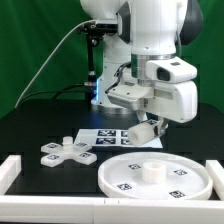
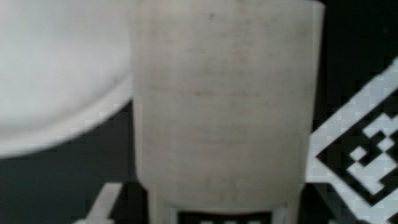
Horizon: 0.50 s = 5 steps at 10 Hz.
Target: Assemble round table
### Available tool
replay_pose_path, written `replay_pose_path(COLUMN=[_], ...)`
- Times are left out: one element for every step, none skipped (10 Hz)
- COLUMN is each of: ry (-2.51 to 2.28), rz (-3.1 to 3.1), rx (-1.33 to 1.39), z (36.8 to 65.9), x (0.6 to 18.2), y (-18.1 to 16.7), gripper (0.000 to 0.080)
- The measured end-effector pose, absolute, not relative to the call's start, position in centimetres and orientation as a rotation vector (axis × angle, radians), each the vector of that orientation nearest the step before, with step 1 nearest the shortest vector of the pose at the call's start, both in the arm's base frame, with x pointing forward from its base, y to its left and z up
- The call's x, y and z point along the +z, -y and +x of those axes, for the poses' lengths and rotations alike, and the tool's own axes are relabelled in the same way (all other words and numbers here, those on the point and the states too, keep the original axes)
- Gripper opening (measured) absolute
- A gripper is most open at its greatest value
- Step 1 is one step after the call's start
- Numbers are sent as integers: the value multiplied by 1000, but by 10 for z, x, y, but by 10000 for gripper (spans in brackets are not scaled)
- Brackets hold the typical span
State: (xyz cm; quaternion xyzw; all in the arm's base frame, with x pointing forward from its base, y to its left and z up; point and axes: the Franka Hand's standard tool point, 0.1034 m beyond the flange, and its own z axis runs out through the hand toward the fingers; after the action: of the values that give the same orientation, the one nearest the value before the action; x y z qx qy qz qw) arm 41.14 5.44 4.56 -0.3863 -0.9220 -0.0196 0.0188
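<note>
Leg is hanging tilted in my clenched fingers, off the bench, beside the disc.
Lowering it this skewed, I could be missing the disc's hub or losing my grip.

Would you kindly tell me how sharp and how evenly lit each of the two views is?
Exterior view: in focus and evenly lit, the large flat white plastic round disc bright against the black table without harsh glare. Wrist view: soft and grainy, the short thick white cylindrical leg too close to be sharp, and the black-and-white square tag beside it blurred at its edges.
</note>
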Motion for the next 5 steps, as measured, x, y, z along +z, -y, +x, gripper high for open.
replay_pose_path(ry=[2940, 2960, 2963, 2995, 3019], rz=[-1030, -944, -888, -798, -724], rx=[-98, -118, -118, -101, -88], z=[403, 397, 394, 395, 394], x=[42, 37, 31, 31, 30], y=[-57, -61, -61, -58, -55], gripper=[315, 315, 315, 315, 315])
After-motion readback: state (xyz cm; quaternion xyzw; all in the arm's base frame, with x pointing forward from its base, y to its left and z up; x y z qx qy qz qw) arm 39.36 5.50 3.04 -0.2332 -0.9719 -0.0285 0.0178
